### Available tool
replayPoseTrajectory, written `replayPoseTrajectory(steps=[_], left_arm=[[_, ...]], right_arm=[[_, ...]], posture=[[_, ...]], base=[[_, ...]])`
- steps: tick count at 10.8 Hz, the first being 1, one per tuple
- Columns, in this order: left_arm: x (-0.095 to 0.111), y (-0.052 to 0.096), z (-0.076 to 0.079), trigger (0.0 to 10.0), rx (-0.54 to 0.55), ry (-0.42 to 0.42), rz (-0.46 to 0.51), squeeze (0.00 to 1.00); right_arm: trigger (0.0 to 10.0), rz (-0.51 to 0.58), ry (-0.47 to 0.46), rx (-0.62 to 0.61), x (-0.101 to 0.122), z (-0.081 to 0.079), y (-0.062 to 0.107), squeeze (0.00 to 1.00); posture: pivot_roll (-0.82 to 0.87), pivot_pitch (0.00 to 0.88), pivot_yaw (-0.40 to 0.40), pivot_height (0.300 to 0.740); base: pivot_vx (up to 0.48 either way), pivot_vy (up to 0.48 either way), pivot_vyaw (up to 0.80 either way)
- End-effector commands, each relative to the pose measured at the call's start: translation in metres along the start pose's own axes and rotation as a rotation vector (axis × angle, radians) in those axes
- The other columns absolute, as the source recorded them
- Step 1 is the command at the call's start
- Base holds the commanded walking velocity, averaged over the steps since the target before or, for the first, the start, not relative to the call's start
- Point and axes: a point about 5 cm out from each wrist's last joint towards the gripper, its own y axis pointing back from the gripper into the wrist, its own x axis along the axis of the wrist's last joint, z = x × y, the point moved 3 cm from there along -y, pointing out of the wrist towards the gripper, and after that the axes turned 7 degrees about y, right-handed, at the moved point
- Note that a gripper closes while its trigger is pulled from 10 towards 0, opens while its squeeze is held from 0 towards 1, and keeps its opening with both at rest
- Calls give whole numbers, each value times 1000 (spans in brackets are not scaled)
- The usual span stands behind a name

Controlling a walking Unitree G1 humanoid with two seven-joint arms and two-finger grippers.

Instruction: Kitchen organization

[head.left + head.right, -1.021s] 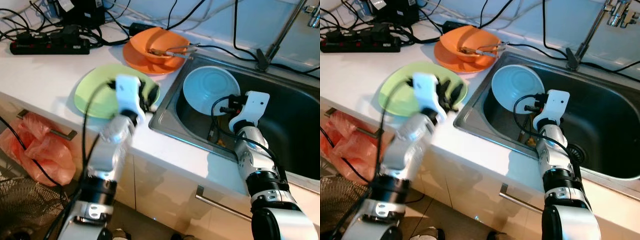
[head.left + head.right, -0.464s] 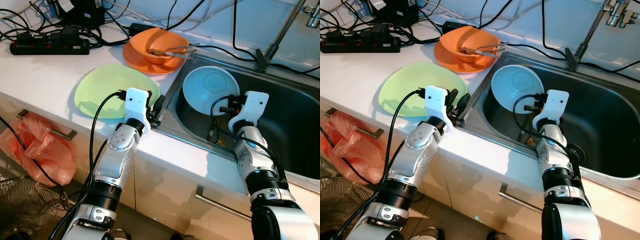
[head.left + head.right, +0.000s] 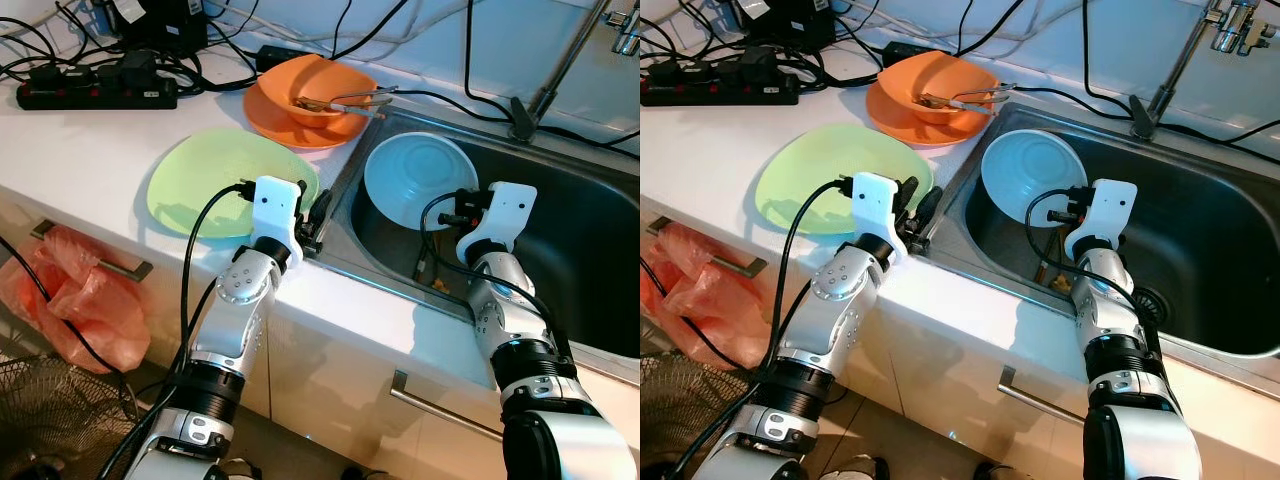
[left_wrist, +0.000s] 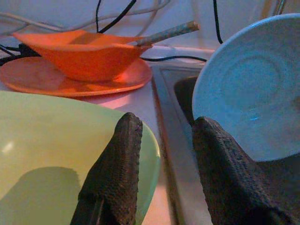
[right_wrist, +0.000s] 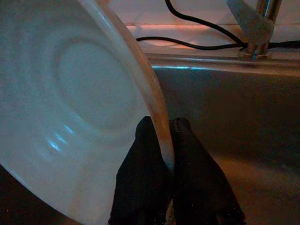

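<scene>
Pinching the blue plate (image 3: 420, 180), right gripper (image 5: 165, 154) stays; left gripper (image 4: 161, 154) steadies.

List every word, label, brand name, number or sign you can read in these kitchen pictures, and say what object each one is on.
None can be read: the round pale blue plate, flat green plate, orange bowl and steel sink carry no lettering.
The black power strip shows nothing legible; any marking is too small.

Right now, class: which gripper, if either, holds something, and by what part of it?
The right gripper pinches the pale blue plate by its rim, tilted in the sink. The left gripper is open beside the green plate, holding nothing.
</scene>
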Motion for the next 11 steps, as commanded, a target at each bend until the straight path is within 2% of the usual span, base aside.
replayPoseTrajectory(steps=[1, 2, 3, 5, 6, 7, 11], left_arm=[[-14, 1, 4, 10000, -15, 4, -55, 0], [-14, 1, 4, 10000, -15, 3, -56, 0], [-14, 1, 3, 10000, -11, -1, -57, 0], [-14, 2, 3, 10000, -9, -5, -56, 0], [-15, 2, 3, 10000, -9, -5, -57, 0], [-16, 2, 4, 10000, -10, -5, -59, 0], [-16, 1, 4, 10000, -9, -5, -58, 0]], right_arm=[[10000, -69, -18, -10, -24, 2, 10, 345], [10000, -68, -19, -9, -24, 2, 9, 341], [10000, -56, -24, -2, -20, 0, 8, 412], [10000, -31, -38, 0, -11, -1, 4, 392], [10000, 14, -36, 11, 4, -3, -1, 337], [10000, 28, -38, 11, 9, -3, -3, 325], [10000, 29, -43, 7, 10, -1, -3, 325]], posture=[[53, 109, -42, 740], [55, 110, -44, 740], [56, 114, -45, 740], [56, 119, -46, 740], [50, 121, -46, 740], [48, 122, -47, 740], [48, 121, -48, 740]], base=[[0, 0, 0], [0, 0, 0], [0, 0, 0], [0, 0, 0], [0, 0, 0], [0, 0, 0], [0, 0, 0]])
